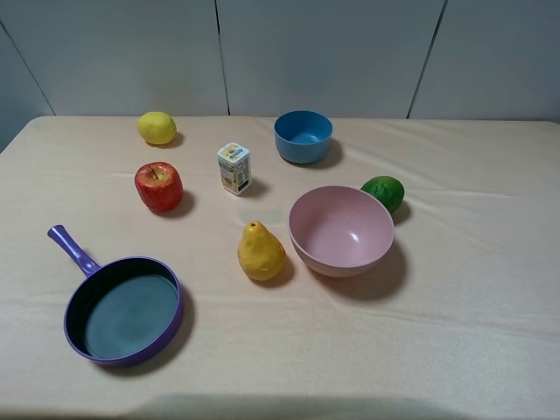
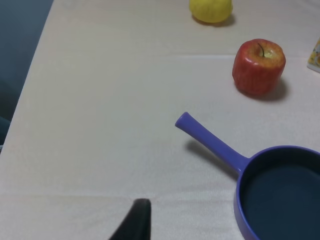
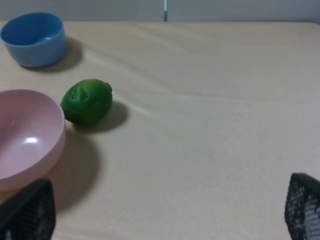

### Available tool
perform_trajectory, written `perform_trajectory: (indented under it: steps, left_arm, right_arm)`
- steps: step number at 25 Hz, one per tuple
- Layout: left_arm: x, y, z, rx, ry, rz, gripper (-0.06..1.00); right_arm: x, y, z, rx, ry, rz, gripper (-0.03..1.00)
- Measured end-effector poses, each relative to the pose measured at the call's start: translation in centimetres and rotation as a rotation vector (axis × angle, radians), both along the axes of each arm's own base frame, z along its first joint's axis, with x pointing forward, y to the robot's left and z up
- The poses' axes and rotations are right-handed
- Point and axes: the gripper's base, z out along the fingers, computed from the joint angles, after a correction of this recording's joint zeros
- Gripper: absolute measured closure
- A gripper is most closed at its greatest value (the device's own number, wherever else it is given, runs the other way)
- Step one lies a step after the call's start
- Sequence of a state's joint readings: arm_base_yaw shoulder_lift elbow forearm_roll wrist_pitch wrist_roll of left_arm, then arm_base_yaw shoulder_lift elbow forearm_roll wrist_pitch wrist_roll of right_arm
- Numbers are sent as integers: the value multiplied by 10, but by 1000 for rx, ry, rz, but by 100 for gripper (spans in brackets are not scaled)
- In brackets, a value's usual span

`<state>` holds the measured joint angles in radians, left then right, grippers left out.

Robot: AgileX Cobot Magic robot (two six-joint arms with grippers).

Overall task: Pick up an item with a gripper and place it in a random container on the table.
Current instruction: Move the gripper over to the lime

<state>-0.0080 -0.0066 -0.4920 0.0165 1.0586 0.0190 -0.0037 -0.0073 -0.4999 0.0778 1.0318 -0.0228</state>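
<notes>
The dark-green lime [image 1: 383,192] lies on the beige cloth of the table [image 1: 472,289], just right of and behind the pink bowl; it also shows in the right wrist view [image 3: 87,101]. The small blue bowl [image 1: 304,136] stands empty at the back centre and shows in the right wrist view [image 3: 34,39] too. My right gripper [image 3: 165,200] is open and empty, well short of the lime, with its two mesh fingertips [image 3: 27,212] far apart. Of my left gripper only one black fingertip [image 2: 136,221] shows, above bare cloth near the pan handle. Neither arm shows in the exterior high view.
A pink bowl [image 1: 341,232] stands at the centre right. A yellow pear [image 1: 260,252], a small carton [image 1: 234,168], a red apple [image 1: 158,186] and a yellow lemon [image 1: 157,128] stand to the left. A purple frying pan [image 1: 122,308] lies at the front left.
</notes>
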Motion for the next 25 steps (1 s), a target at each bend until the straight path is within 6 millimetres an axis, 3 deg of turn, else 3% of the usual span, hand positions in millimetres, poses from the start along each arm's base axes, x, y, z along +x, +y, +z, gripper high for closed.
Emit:
perform_trajectory:
  steps: [25]
  left_arm:
    - [0,0,0,0,0,0,-2]
  right_arm:
    - [0,2,8,-28,-63,36,27]
